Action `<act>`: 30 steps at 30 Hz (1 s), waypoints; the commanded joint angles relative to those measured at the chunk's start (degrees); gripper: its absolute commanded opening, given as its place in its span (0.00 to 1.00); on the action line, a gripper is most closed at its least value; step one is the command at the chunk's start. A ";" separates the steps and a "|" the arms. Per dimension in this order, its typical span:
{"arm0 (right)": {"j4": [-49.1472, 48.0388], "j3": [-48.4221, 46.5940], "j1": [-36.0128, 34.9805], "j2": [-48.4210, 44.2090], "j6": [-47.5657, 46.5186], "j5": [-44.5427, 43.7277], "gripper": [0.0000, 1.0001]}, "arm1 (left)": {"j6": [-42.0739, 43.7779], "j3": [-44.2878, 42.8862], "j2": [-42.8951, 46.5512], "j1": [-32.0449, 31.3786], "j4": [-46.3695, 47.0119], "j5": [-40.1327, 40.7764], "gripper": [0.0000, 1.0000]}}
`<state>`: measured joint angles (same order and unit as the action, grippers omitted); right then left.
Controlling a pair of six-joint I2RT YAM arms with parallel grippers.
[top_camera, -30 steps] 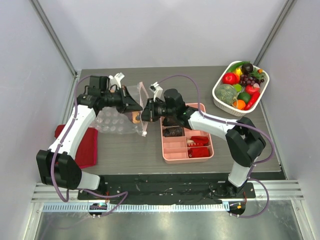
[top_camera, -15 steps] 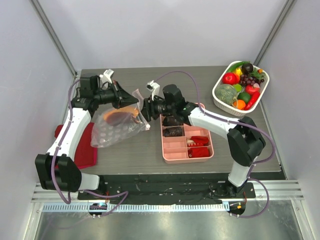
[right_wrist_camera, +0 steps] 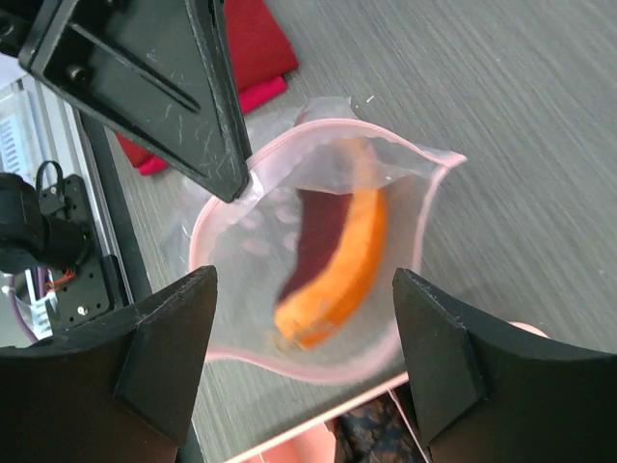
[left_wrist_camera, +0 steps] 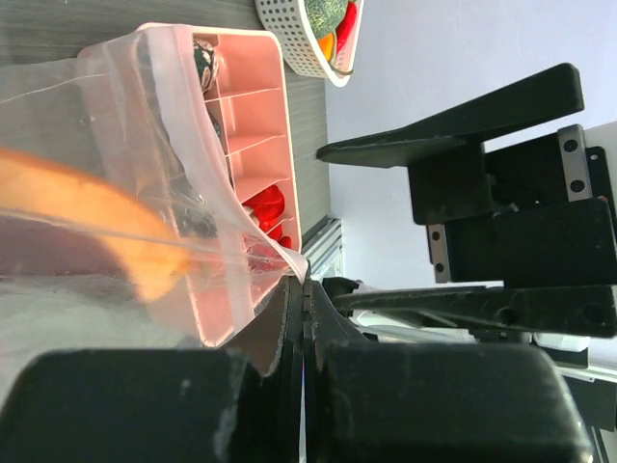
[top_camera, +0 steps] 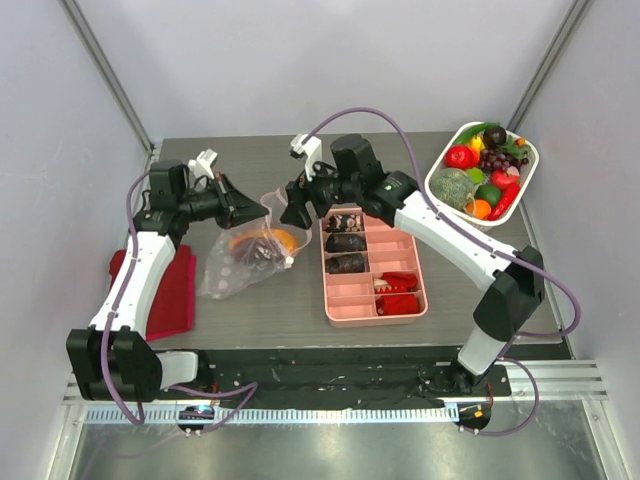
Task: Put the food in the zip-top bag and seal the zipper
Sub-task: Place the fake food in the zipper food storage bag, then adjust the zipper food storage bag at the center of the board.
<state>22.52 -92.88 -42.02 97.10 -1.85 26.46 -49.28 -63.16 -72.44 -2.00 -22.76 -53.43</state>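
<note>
Food (top_camera: 462,157) is packed: an orange wedge (right_wrist_camera: 342,256) lies in the zip-top bag (top_camera: 232,275) on the counter (top_camera: 260,310), left jaws pinching its rim, right jaws open and empty above, so sealing the zipper seems next.

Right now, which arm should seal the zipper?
Right. Its jaws stand open and empty over the zip-top bag. Left jaws clamp the bag's rim.

Overhead view spans the table (top_camera: 260,310); both wrist views look closely at the zip-top bag (top_camera: 240,268).
</note>
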 commanded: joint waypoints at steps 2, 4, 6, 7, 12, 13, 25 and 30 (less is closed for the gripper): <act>5.95 -0.99 2.29 -4.29 -0.97 -4.48 0.77 | 0.32 0.40 2.75 0.68 5.54 -3.26 0.00; 6.56 0.85 3.60 -3.68 3.59 -5.19 0.75 | 0.50 0.58 3.27 0.77 5.71 -3.26 0.00; 7.18 2.17 6.24 -2.44 7.63 -1.00 0.73 | 0.76 0.49 3.36 0.68 5.54 -3.00 0.00; 7.10 4.35 6.94 -2.35 10.61 0.51 0.72 | 0.76 0.49 3.54 0.68 5.45 -3.00 0.00; 2.54 10.43 8.09 -2.45 16.42 6.13 0.72 | 1.55 0.23 3.63 0.68 4.75 -2.82 0.00; 1.74 10.79 8.09 -1.75 17.74 7.28 0.72 | 1.64 0.31 3.63 0.77 4.57 -2.82 0.00; -9.69 12.11 11.43 0.19 31.46 16.87 0.71 | 5.68 0.05 5.47 0.77 1.32 -2.21 0.00; -11.10 12.11 9.86 2.48 32.61 16.17 0.68 | 6.65 -0.04 5.91 0.68 0.27 -2.21 0.00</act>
<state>15.31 -80.68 -30.41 98.45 28.75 41.30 -44.51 -62.57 -68.20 -1.48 -22.35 -54.24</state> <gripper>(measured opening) 0.711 0.012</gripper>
